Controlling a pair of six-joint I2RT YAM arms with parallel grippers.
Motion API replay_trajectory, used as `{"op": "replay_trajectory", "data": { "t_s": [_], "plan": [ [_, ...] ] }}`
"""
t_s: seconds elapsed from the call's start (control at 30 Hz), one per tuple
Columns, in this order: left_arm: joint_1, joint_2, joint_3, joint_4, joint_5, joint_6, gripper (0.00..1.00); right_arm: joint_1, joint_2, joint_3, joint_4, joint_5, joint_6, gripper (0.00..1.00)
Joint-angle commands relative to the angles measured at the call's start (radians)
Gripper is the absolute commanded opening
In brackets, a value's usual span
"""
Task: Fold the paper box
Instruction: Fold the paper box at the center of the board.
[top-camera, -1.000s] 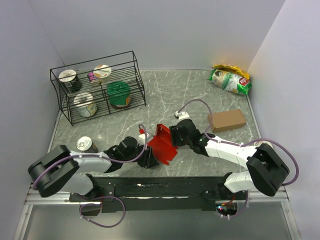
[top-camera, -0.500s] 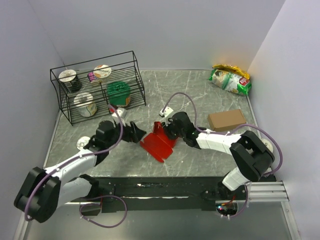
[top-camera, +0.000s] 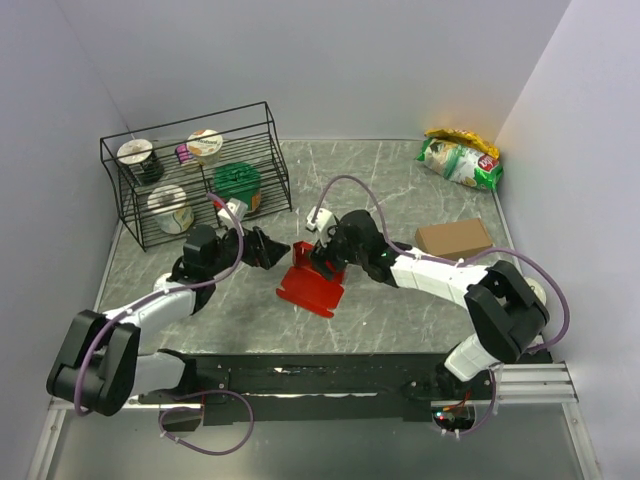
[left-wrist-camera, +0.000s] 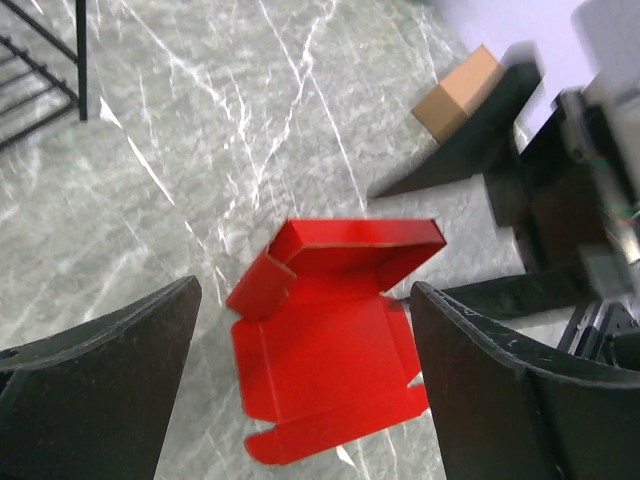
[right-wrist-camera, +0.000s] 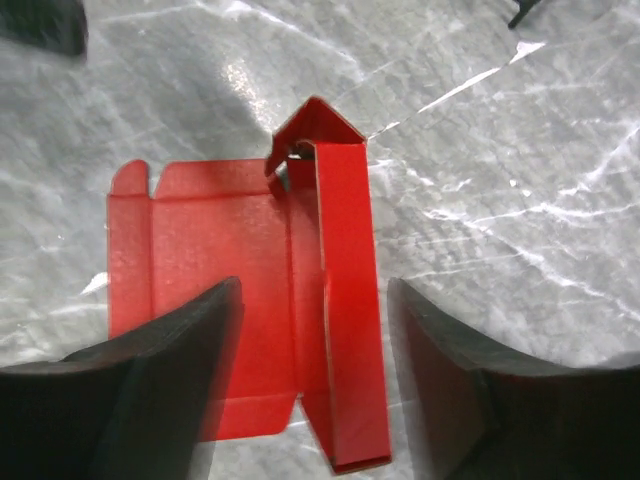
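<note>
The paper box (top-camera: 310, 284) is a bright red creased sheet lying on the marble table, partly folded, with one long wall standing up. In the left wrist view the paper box (left-wrist-camera: 325, 365) lies flat with its far wall and a corner flap raised. My left gripper (left-wrist-camera: 305, 292) is open, pulled back on the box's left side and touching nothing; from above, the left gripper (top-camera: 272, 249) sits just left of the box. My right gripper (right-wrist-camera: 312, 287) is open and straddles the upright wall of the paper box (right-wrist-camera: 345, 300), with gaps on both sides. In the top view the right gripper (top-camera: 323, 262) hangs over the box's back edge.
A black wire rack (top-camera: 190, 185) holding cups stands at the back left. A plain brown cardboard box (top-camera: 453, 238) lies to the right, and a green and yellow snack bag (top-camera: 460, 158) in the back right corner. Cables loop above both wrists.
My left gripper let go of the box, opened wide and drew back to the left. The right gripper moved left over the box. The box slid left and lies flatter.
</note>
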Motion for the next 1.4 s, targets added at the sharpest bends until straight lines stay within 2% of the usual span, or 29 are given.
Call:
{"op": "replay_trajectory", "data": {
  "t_s": [0.0, 0.03, 0.1, 0.13, 0.2, 0.23, 0.37, 0.43, 0.53, 0.7, 0.87, 1.2, 1.37],
  "plan": [
    [0.005, 0.036, -0.029, 0.112, 0.029, -0.012, 0.92, 0.007, -0.074, 0.061, -0.052, 0.040, 0.069, 0.95],
    [0.005, 0.045, -0.023, 0.117, 0.022, -0.017, 0.92, 0.007, -0.094, 0.055, -0.058, 0.051, 0.136, 1.00],
    [0.005, 0.079, -0.009, 0.126, 0.012, -0.027, 0.91, 0.002, -0.157, 0.043, -0.086, 0.095, 0.221, 1.00],
    [0.005, 0.092, 0.003, 0.137, 0.019, -0.029, 0.91, 0.001, -0.176, 0.041, -0.103, 0.115, 0.319, 1.00],
    [0.005, 0.140, 0.018, 0.169, 0.028, -0.040, 0.92, 0.001, -0.220, 0.035, -0.199, 0.191, 0.423, 1.00],
    [0.005, 0.157, 0.032, 0.183, 0.047, -0.043, 0.92, -0.001, -0.234, 0.029, -0.231, 0.218, 0.539, 1.00],
    [0.004, 0.255, 0.078, 0.255, 0.088, -0.064, 0.91, -0.008, -0.314, -0.051, -0.348, 0.288, 0.816, 0.99],
    [-0.001, 0.313, 0.100, 0.324, 0.111, -0.089, 0.91, -0.017, -0.334, -0.083, -0.350, 0.276, 0.926, 0.99],
    [-0.013, 0.388, 0.126, 0.425, 0.147, -0.122, 0.91, -0.030, -0.363, -0.140, -0.301, 0.272, 0.993, 0.99],
    [-0.027, 0.528, 0.149, 0.586, 0.212, -0.202, 0.91, -0.105, -0.328, -0.158, -0.209, 0.206, 0.999, 0.99],
    [-0.039, 0.553, 0.091, 0.704, 0.223, -0.251, 0.90, -0.137, -0.233, -0.103, -0.121, 0.149, 0.953, 0.98],
    [-0.113, 0.462, -0.049, 0.717, 0.199, -0.245, 0.90, -0.149, -0.098, -0.006, -0.035, 0.060, 0.924, 0.96],
    [-0.123, 0.354, -0.132, 0.625, 0.147, -0.215, 0.90, -0.185, -0.097, -0.002, -0.052, 0.074, 0.872, 0.98]
  ]
}}
